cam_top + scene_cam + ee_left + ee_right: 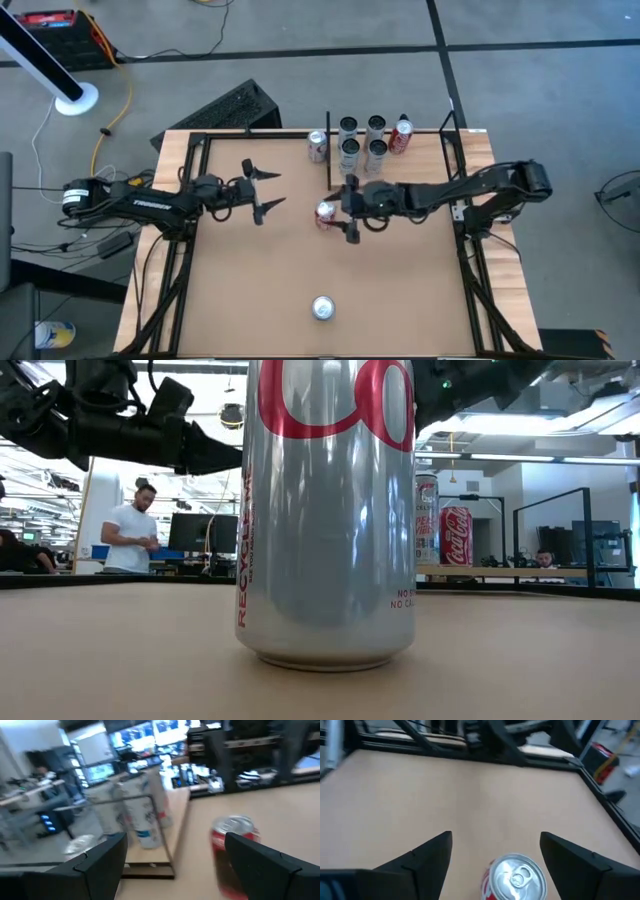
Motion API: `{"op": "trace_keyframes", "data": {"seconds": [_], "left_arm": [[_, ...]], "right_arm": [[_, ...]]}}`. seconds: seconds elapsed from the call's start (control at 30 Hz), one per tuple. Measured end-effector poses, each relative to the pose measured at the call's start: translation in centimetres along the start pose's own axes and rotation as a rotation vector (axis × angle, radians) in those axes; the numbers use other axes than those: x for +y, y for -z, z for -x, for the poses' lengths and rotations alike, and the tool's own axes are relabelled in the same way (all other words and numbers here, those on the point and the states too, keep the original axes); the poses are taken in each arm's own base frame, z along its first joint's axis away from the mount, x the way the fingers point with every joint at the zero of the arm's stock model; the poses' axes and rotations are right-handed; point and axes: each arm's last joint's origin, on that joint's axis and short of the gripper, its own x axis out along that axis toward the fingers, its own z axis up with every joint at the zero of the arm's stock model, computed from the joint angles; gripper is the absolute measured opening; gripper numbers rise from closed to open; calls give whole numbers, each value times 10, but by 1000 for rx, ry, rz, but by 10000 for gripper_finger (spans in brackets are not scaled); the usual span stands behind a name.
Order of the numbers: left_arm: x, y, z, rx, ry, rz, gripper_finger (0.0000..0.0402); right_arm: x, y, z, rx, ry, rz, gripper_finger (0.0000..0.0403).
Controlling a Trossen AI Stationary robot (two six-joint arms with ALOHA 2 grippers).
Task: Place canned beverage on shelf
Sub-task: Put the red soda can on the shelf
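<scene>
A red can stands upright on the tabletop near the middle. My right gripper is open. Its fingers are above the can without touching it, and the right wrist view shows the can's top with a gap on both sides. My left gripper is open and empty, left of the can. The left wrist view shows the can ahead of it. The shelf is at the table's far side, and several cans stand on it.
A silver can stands near the table's front edge and fills the low view. A silver-and-red can stands just left of the shelf's black post. Black frame rails run along the table's left and right sides. People are in the room behind.
</scene>
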Motion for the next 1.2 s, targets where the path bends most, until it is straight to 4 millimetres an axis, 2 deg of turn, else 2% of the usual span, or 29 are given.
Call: {"op": "trace_keyframes", "data": {"seconds": [0.13,0.3,0.43,0.6,0.83,0.9,1.2], "left_arm": [[-2,4,0,34,58,-36,320],[-2,4,0,25,56,-117,320],[-2,1,-1,19,54,-145,320],[-2,1,-1,18,54,-157,320],[-2,1,-1,20,55,-149,320],[-2,1,-1,20,58,-144,320],[-3,1,-1,14,80,-136,320]], "right_arm": [[-1,5,-7,22,25,-31,331],[-12,12,-12,53,59,-129,345],[-19,13,-12,62,76,-114,357],[-19,15,-12,80,75,-108,361],[-16,31,-34,103,74,-99,361],[-15,36,-34,136,77,-102,361],[-16,34,-34,132,82,-105,361]]}}
